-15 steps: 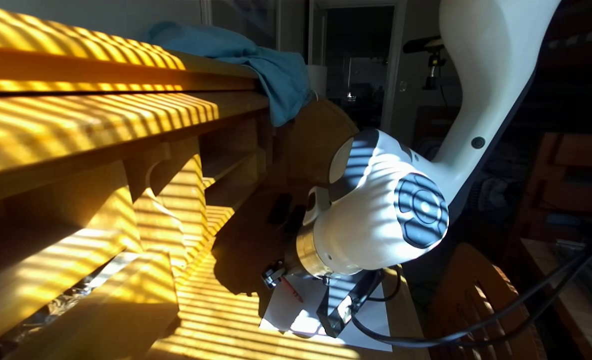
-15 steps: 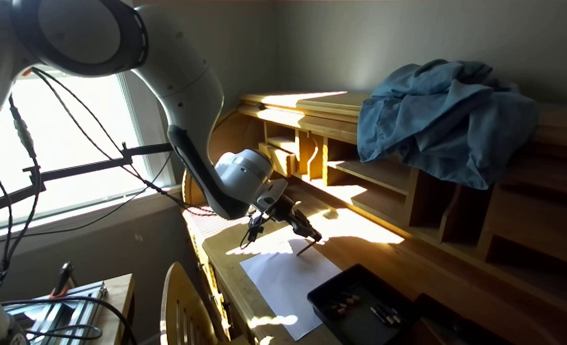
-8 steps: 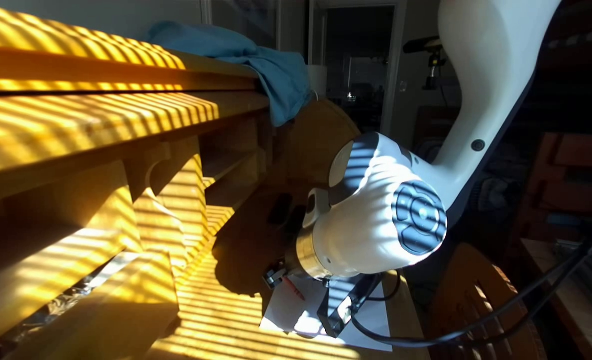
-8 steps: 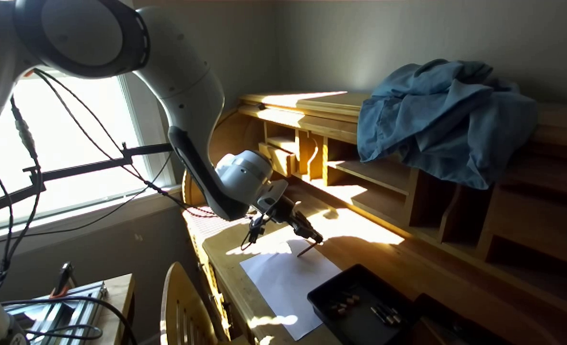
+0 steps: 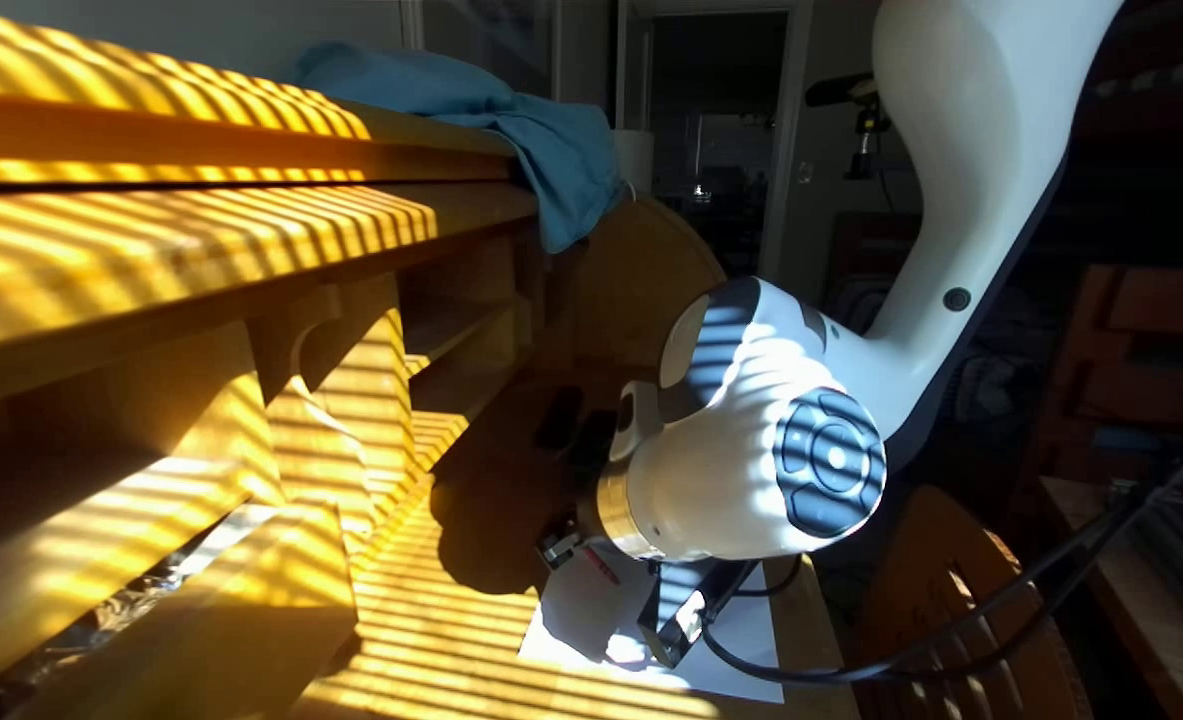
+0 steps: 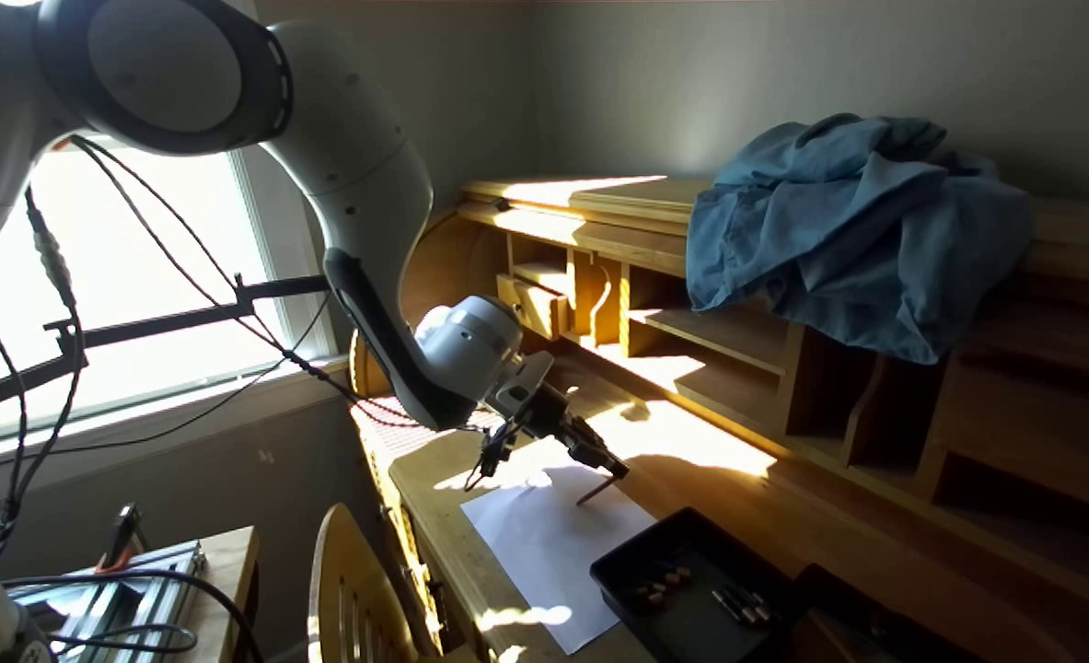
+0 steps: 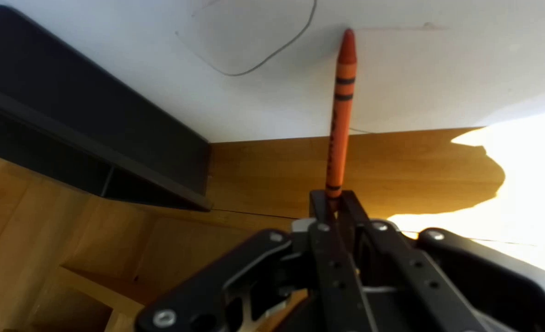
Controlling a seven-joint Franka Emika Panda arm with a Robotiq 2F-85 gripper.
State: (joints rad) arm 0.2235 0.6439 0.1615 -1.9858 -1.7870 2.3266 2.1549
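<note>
I saw the hand (image 7: 333,203) pinching a red crayon (image 7: 341,115), tip toward the wrist view's twelve o'clock, over white paper (image 7: 419,69).

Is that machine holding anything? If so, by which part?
Yes: a red-orange crayon, pinched in the gripper by the end opposite its point, with the pointed end out over the white paper.
</note>
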